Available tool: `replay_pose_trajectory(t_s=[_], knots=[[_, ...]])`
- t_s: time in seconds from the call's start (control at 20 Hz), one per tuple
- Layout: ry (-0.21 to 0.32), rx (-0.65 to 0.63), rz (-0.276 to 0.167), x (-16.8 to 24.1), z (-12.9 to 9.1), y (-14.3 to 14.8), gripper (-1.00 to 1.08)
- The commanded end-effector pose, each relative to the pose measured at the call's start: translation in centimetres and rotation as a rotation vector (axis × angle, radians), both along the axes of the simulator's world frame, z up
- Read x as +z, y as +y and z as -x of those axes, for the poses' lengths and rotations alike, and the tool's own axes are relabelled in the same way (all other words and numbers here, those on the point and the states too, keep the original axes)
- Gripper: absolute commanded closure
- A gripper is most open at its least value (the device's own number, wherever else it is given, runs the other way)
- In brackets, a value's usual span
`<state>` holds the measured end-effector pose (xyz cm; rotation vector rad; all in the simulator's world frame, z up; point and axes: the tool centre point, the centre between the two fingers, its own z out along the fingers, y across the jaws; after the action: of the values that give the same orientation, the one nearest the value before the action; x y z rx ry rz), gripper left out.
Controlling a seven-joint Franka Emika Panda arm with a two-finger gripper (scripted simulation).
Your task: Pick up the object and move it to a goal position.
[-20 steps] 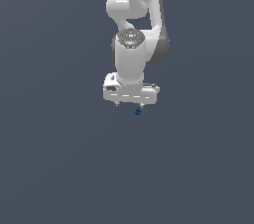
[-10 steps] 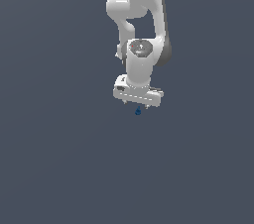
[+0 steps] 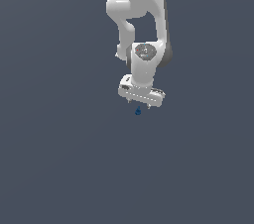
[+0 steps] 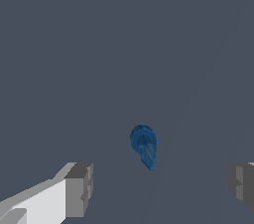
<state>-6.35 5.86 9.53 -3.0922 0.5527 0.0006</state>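
Note:
The object (image 3: 138,111) is a tiny dark-blue, teardrop-like blob lying on the flat grey ground. My white gripper (image 3: 139,104) hangs just above it in the exterior view, with the hand slightly tilted. In the wrist view the object (image 4: 144,146) lies ahead of the gripper (image 4: 159,182), roughly midway between the two grey fingertips (image 4: 79,188), nearer the one joined to the white finger. The fingers stand wide apart and touch nothing. The gripper is open.
A plain grey ground (image 3: 59,168) fills both views. The white arm (image 3: 141,25) rises from the hand toward the top of the exterior view. No other objects and no goal marker show.
The hand has dropped a little and shifted toward the exterior view's right, ending more directly over the object. The object has not moved.

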Motion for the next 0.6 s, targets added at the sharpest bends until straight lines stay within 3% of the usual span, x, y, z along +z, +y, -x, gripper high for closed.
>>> replay_pose_trajectory(t_s=[0.0, 0.55], knots=[[0.000, -0.011, 0.000, -0.2, 0.3, 0.1, -0.92], [0.000, -0.011, 0.000, -2.4, 0.3, 0.1, -0.92]])
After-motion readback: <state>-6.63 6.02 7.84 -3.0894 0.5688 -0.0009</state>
